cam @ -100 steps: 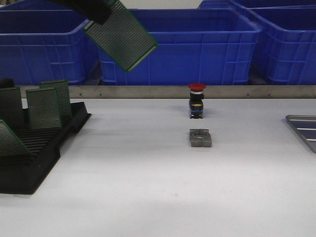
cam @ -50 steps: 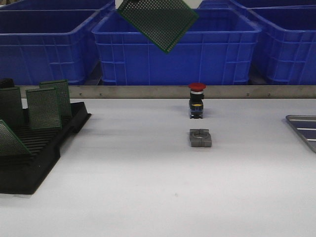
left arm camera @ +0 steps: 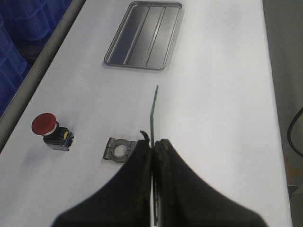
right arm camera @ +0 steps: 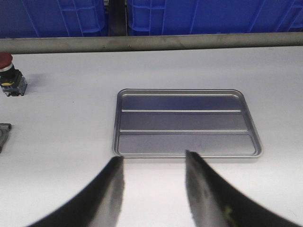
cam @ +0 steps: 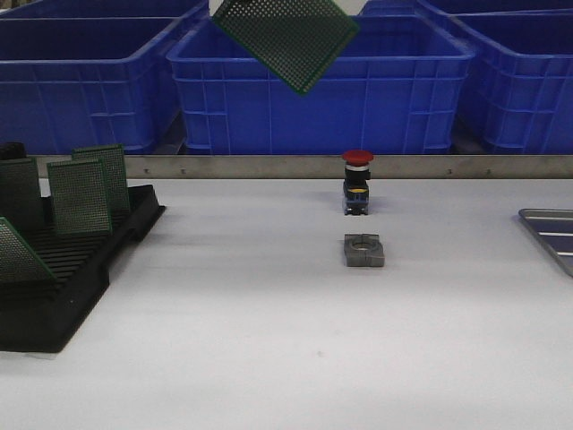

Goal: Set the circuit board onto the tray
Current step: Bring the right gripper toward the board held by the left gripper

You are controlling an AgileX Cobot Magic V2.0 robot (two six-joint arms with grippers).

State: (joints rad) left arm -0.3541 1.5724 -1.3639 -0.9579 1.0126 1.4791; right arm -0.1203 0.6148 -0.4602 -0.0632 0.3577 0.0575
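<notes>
White table (cam: 269, 358), blue bins (cam: 322, 90) behind. Left gripper (left arm camera: 152, 144) clamped on circuit board (cam: 286, 36), high at 12 o'clock. Tray (cam: 551, 235) at 3 o'clock. Right gripper (right arm camera: 154, 163) open, empty.

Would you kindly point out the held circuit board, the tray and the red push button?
circuit board (cam: 285, 38), front view, perforated face.
tray (right arm camera: 186, 122), right wrist view, ribbed bottom.
red push button (left arm camera: 43, 124), left wrist view, red cap.

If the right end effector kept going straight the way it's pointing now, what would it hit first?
Most likely the tray. The open right end effector points down and forward at it, with only bare table between its fingertips and the tray's near rim. Depth is hard to judge, so it might touch the table first.
</notes>
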